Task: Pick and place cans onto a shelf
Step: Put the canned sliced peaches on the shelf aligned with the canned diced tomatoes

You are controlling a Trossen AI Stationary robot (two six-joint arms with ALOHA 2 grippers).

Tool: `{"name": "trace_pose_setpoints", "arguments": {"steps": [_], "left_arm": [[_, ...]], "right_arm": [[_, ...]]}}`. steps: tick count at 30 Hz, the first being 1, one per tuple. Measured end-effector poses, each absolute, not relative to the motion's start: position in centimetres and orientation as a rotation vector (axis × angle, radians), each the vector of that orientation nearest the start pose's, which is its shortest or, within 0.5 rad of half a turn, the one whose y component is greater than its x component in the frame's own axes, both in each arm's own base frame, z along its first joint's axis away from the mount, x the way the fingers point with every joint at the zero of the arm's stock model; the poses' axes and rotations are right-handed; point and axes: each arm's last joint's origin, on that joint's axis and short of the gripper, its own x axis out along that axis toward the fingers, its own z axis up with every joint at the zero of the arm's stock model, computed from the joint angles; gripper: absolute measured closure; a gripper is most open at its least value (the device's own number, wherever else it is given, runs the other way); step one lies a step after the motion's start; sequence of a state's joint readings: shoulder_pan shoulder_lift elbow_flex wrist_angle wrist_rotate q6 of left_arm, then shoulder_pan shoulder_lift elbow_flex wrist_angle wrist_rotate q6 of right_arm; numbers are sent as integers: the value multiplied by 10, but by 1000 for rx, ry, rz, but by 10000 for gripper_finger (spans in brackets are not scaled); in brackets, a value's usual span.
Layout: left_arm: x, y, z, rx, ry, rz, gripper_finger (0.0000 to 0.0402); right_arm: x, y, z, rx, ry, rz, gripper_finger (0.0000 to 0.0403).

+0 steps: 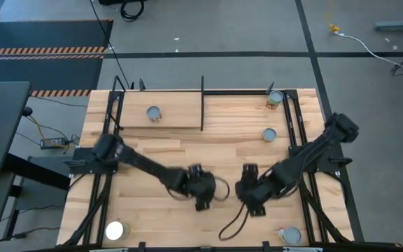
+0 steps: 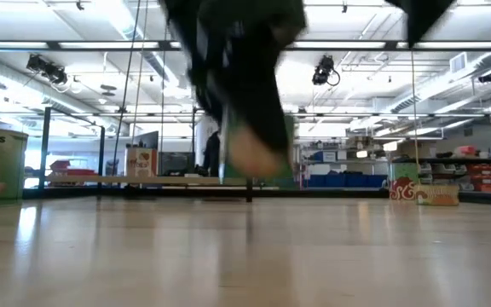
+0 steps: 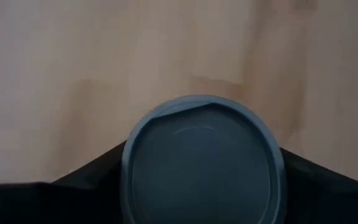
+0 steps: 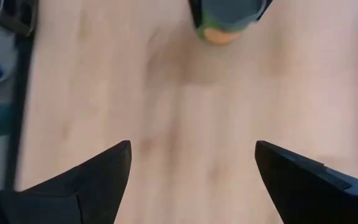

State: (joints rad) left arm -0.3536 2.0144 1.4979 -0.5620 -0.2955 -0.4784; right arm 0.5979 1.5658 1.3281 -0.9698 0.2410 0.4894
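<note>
My left gripper (image 1: 203,196) is over the middle of the tabletop, shut on a can (image 3: 204,165) with a blue-grey lid. In the low view this can (image 2: 256,152) is blurred and its orange bottom is above the table. My right gripper (image 4: 191,168) stands open just to its right (image 1: 252,199), above bare wood, with nothing between its fingers. The shelf (image 1: 177,120) runs along the far side. One can (image 1: 153,114) stands upright on it. My left gripper pinches the can between its two fingers, one on each side of the round wall just below the lid's rim (image 3: 128,177). The fingers (image 3: 86,190) come from above, slanting down. The can is upright, lid up, lifted clear of the table.
Loose cans stand at the far right corner (image 1: 275,98), right of the shelf (image 1: 269,134), at the near left with a glaring white lid (image 1: 115,229) and at the near right (image 1: 290,236). Black upright rods (image 1: 202,105) edge the shelf.
</note>
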Motion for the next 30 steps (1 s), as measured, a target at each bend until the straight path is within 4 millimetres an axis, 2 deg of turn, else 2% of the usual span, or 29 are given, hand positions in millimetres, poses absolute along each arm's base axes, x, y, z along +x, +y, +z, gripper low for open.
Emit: {"name": "trace_pose_setpoints", "arguments": {"steps": [3, 6, 9, 11, 14, 18, 21, 24, 30], "left_arm": [[384, -107, 233, -111, 983, 241, 118], [360, -72, 276, -151, 964, 342, 116], [328, -33, 316, -161, 908, 528, 112], [309, -4, 335, -184, 857, 677, 114], [285, 45, 352, -295, 789, 880, 116], [262, 106, 354, -410, 785, 1088, 115], [254, 144, 344, -485, 793, 1208, 115], [249, 179, 326, -583, 825, 1310, 115], [240, 245, 283, -768, 875, 1378, 114]], "right_arm": [[245, 146, 304, -127, 1032, 2, 54], [236, 127, 326, -137, 952, -15, 54], [229, 109, 341, -143, 888, -56, 54], [226, 98, 349, -159, 850, -85, 54], [225, 84, 356, -177, 823, -106, 54], [229, 67, 359, -143, 807, -167, 54], [233, 55, 359, -120, 806, -213, 54], [239, 45, 358, -107, 803, -253, 54], [252, 32, 353, -80, 805, -306, 54]]}}
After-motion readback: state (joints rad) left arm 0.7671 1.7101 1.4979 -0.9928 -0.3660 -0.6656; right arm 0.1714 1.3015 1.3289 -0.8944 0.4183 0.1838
